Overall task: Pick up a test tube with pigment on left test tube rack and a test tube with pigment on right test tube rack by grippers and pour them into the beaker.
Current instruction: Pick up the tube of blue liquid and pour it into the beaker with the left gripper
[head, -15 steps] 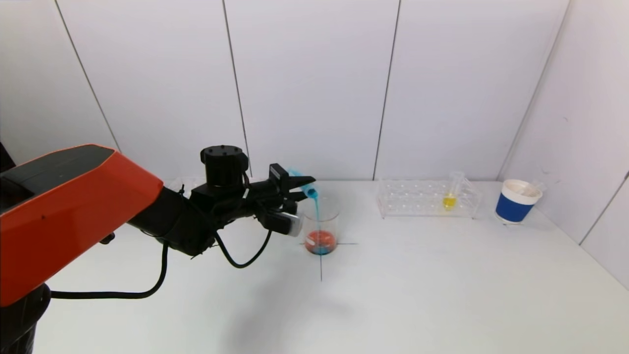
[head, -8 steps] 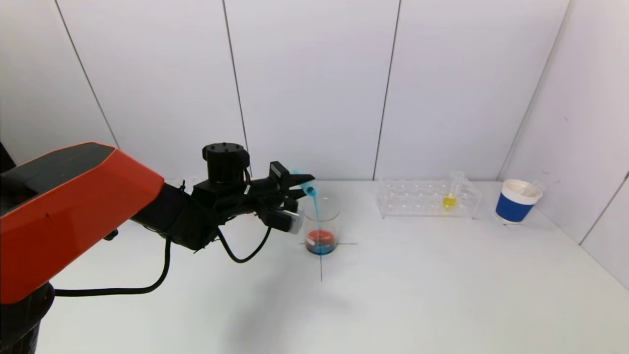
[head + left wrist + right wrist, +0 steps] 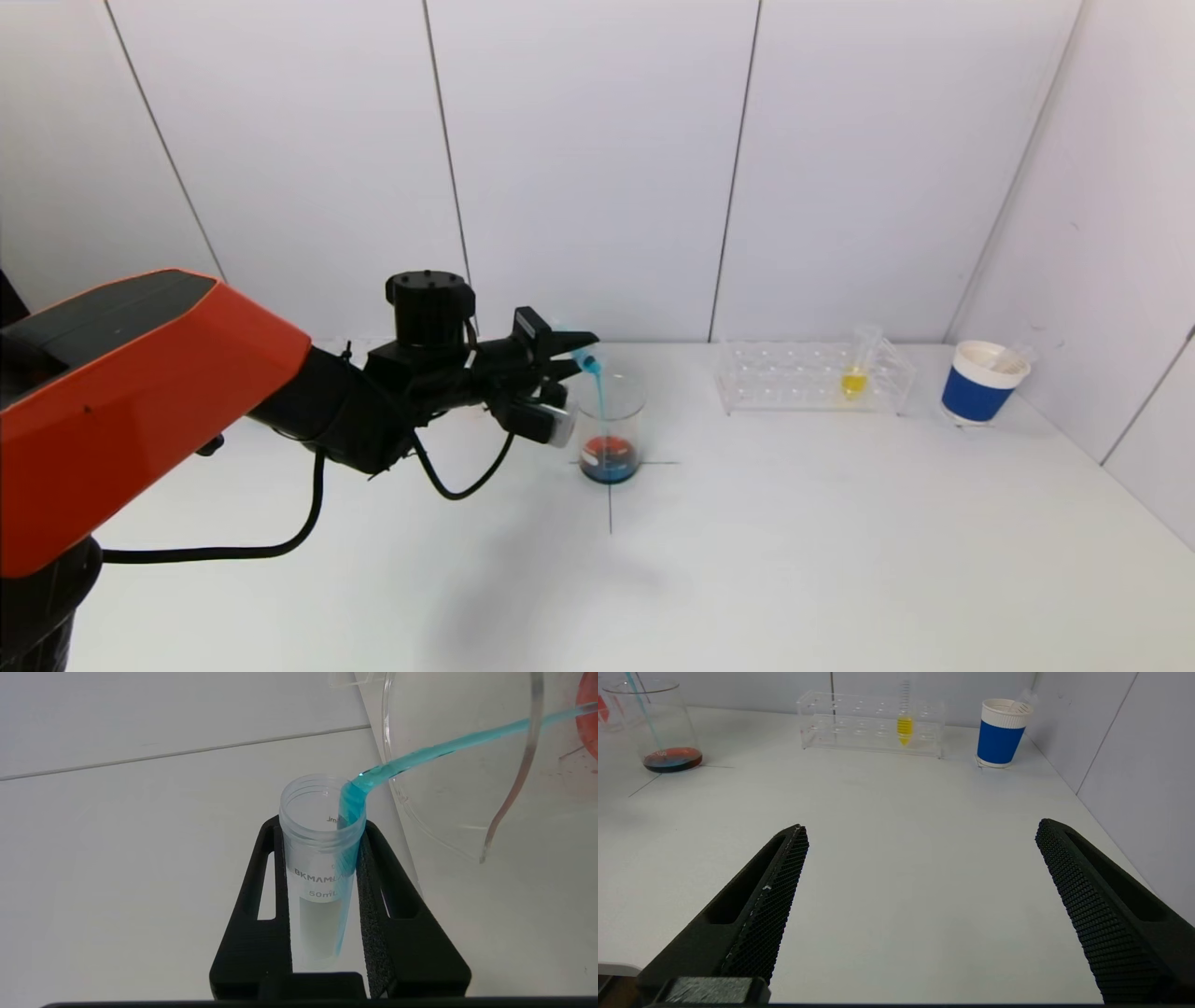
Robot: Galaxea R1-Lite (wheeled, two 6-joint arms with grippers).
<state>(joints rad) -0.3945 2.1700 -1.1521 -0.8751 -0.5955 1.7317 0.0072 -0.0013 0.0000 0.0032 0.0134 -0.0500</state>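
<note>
So the left tool [image 3: 571,353] is sitting right up at the rim of the beaker [image 3: 611,429], clamped on a clear test tube [image 3: 322,858] that's tipped way over with its open mouth pointing into the glass. In the left wrist view both black fingers [image 3: 261,896] are pressing against the tube's sides, just below the threaded neck. A thin stream of blue pigment [image 3: 448,749] is running out over the lip of the tube and falling into the beaker. Only a narrow blue streak is showing along the low side of the tube.

The beaker is standing upright on the white desk [image 3: 794,541], right on a crossing of thin dark lines, and a shallow pool is sitting in the bottom, reddish-orange on top with dark blue around the base.

The right tool [image 3: 920,835] is hanging low over the desk on the robot's right, well apart from the beaker, with its two fingers spread wide and gripping nothing. It isn't showing in the head view at all.

Further back on the right, a clear test tube rack [image 3: 812,378] is holding one tube with yellow pigment [image 3: 853,381], standing upright near its right end. A blue and white paper cup [image 3: 983,384] is sitting just beyond the rack, close to the wall.
</note>
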